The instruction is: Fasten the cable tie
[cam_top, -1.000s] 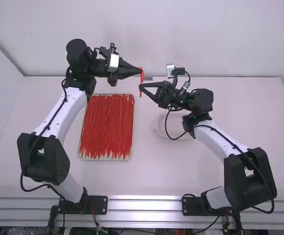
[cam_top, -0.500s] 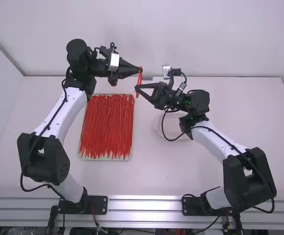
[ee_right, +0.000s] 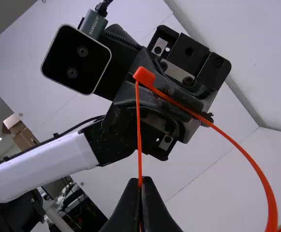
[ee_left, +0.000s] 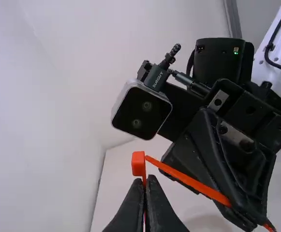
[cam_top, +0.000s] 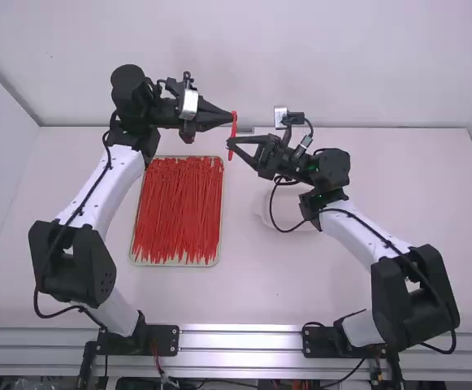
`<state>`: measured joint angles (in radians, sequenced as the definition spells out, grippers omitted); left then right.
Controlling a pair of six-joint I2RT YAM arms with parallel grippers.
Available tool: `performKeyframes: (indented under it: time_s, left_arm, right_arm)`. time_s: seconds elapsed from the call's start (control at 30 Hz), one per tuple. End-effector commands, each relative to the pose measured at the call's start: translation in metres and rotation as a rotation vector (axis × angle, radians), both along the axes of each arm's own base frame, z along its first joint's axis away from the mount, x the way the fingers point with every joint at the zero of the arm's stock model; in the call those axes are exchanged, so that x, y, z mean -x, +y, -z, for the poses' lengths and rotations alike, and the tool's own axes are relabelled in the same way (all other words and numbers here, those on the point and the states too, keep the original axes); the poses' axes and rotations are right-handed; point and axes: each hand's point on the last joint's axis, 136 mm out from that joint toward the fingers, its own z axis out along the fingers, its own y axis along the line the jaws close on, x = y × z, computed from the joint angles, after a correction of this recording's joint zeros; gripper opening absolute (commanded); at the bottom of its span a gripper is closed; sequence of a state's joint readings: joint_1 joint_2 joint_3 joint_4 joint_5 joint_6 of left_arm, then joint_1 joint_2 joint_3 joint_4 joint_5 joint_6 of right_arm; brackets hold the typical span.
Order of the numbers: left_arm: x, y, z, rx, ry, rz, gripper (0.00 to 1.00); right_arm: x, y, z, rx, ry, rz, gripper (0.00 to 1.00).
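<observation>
A single red cable tie (cam_top: pixel 232 134) hangs in the air above the table's back, between the two grippers. My left gripper (cam_top: pixel 231 119) is shut on it just below its square head (ee_left: pixel 138 163). My right gripper (cam_top: pixel 229 145) is shut on the thin tail end (ee_right: pixel 139 145). The strap (ee_right: pixel 246 150) bends round in a loop from the head back toward the tail. In the right wrist view the head (ee_right: pixel 143 75) sits right at the tail's tip. Whether the tail has entered the head I cannot tell.
A tray (cam_top: pixel 216 258) heaped with several red cable ties (cam_top: pixel 179 209) lies on the white table below the left arm. A loop of black cable (cam_top: pixel 278 218) hangs beneath the right arm's wrist. The table's right half is bare.
My right gripper has stayed almost in place with the tail, near the head held by the left gripper. The left arm has stayed still.
</observation>
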<state>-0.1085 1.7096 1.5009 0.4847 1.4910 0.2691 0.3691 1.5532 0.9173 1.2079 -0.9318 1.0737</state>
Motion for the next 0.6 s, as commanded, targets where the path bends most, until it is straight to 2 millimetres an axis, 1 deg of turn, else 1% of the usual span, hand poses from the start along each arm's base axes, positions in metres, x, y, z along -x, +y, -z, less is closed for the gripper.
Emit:
performKeyframes:
  time_s: [0.0,0.13,0.2,0.3,0.4,0.57]
  left_arm:
    - [0.0068,-0.0014,-0.0052,-0.002,-0.036,0.032,0.02]
    - [0.0068,-0.0014,-0.0055,-0.002,-0.040,0.031,0.02]
    - [0.0071,-0.0032,-0.0057,-0.001,-0.039,0.031,0.02]
    - [0.0017,-0.0064,-0.0066,0.006,-0.026,-0.001,0.02]
    - [-0.0002,-0.0067,-0.0064,0.007,-0.021,-0.012,0.02]
    - [0.0049,-0.0104,-0.0059,0.005,-0.033,0.014,0.02]
  right_arm:
    - [-0.0022,-0.0017,-0.0153,-0.022,-0.031,0.015,0.00]
    - [-0.0023,-0.0016,-0.0149,-0.021,-0.029,0.015,0.00]
    - [-0.0042,-0.0009,-0.0116,-0.014,-0.008,0.016,0.00]
    - [-0.0052,0.0009,-0.0074,-0.004,0.015,0.012,0.00]
    - [-0.0029,0.0040,-0.0087,-0.009,0.013,0.008,0.00]
    - [-0.0032,0.0035,-0.0125,-0.010,0.004,0.006,0.00]
